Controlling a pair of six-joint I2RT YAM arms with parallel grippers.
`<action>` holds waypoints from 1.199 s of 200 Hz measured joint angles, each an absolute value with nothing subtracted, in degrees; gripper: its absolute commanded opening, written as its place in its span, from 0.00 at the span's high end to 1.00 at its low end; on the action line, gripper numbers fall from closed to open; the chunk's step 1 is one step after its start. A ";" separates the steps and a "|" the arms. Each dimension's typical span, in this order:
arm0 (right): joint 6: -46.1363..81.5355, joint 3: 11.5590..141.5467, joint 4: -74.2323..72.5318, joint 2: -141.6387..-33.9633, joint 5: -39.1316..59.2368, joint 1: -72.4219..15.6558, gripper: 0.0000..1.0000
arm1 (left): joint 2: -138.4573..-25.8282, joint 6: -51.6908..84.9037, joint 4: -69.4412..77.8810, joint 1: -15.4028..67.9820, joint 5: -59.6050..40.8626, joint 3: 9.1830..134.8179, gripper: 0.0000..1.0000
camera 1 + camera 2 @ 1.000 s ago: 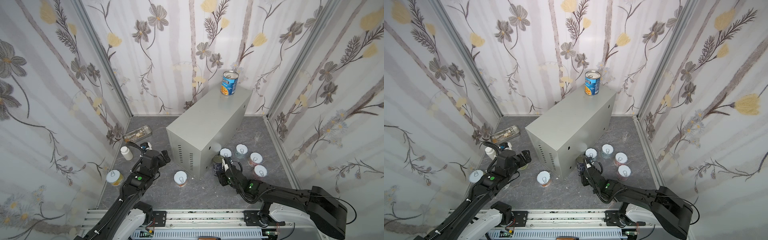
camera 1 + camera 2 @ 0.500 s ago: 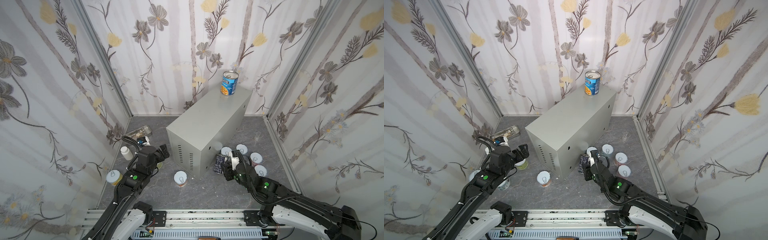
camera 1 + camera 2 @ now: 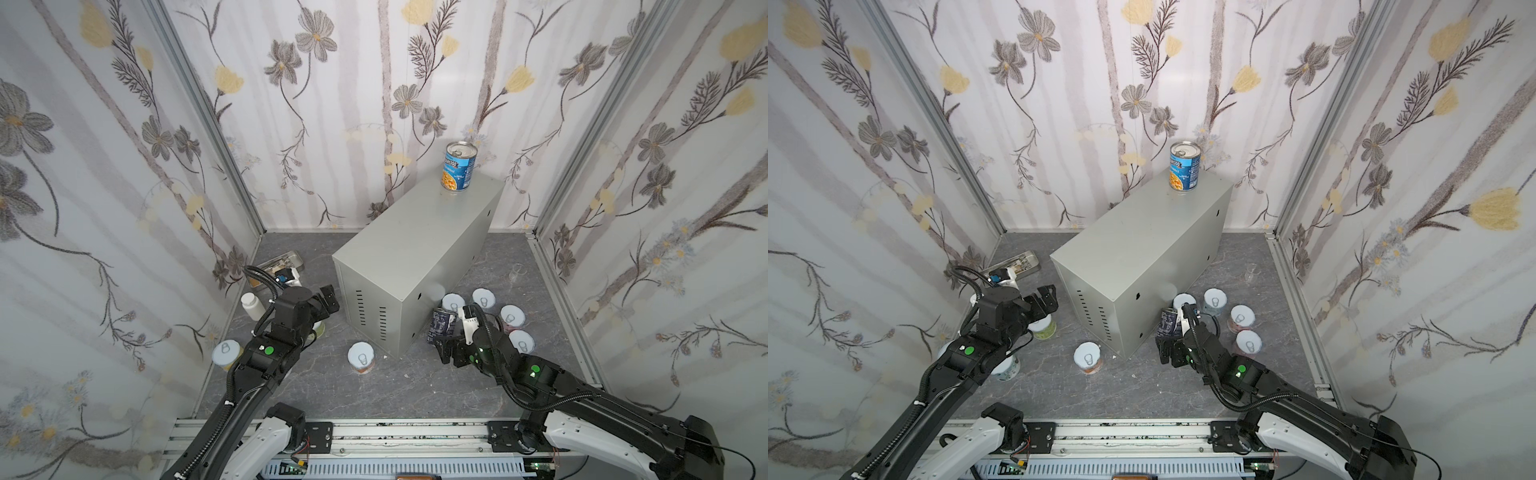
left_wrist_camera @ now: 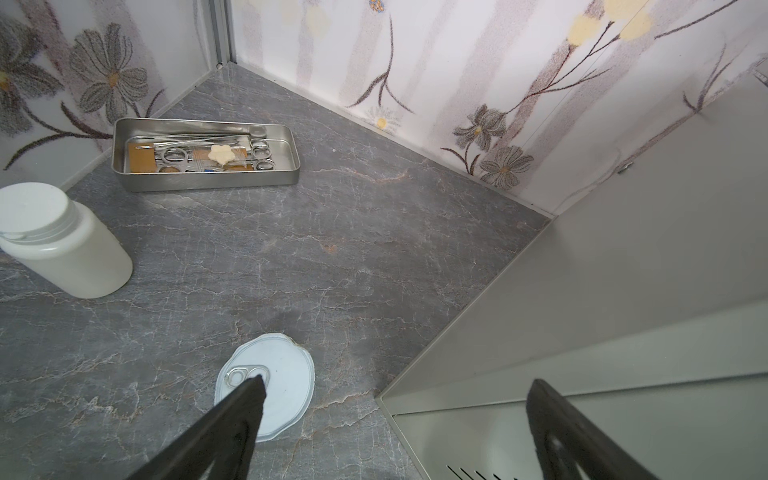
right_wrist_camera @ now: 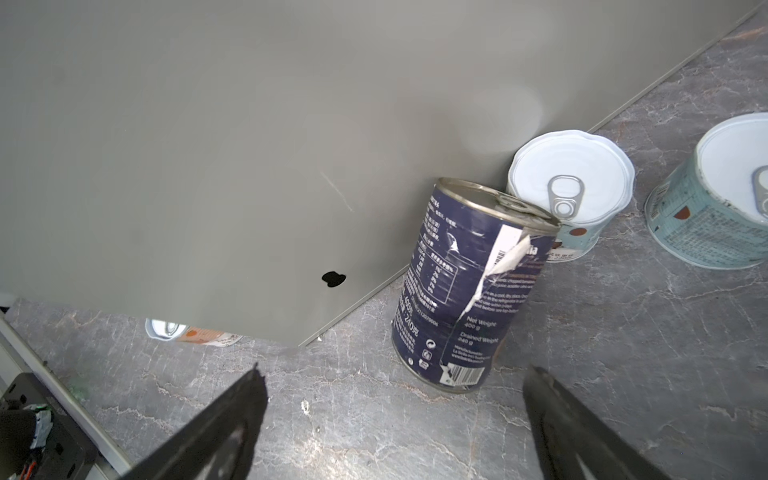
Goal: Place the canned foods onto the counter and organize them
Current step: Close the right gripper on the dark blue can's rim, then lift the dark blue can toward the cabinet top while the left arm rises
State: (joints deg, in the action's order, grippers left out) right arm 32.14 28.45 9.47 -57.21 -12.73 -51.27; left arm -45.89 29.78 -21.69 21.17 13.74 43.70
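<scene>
Right gripper (image 5: 395, 380) with jaws spread wide and empty, facing the dark navy tin (image 5: 469, 286); left gripper (image 4: 399, 384) equally wide and empty above a short can (image 4: 286, 382). In a top view the navy tin (image 3: 442, 326) leans against the short can behind it, just beside the long wall of the counter (image 3: 415, 249), at about 5 o'clock from the counter's centre. The blue tin (image 3: 458, 166) already stands on the counter's top, at 1 o'clock.

The navy tin is judged rigid and fairly heavy if full. Its paper label is smooth and partly torn, so the pads should close across the body at mid-height, clear of the loose flap.

One short can (image 5: 569, 195) sits close behind the tin and three more short cans (image 3: 512, 318) lie from 1 to 4 o'clock of it. The floor toward 6 o'clock is open. The lift must clear the counter's upper edge; most of the top is bare.
</scene>
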 measured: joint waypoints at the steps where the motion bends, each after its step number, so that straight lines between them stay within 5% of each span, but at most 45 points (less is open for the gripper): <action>1: 32.18 28.34 9.30 -57.30 -12.49 -51.05 0.00 | -45.87 29.78 -21.69 21.17 13.74 43.70 0.00; 46: 32.95 23.14 2.55 -60.25 -4.75 -42.41 0.00 | -45.34 29.78 -21.69 21.17 13.91 42.98 0.00; 240: 31.42 19.57 -23.46 -81.93 11.97 -33.43 0.09 | -49.60 28.86 -21.69 21.17 15.35 42.52 0.00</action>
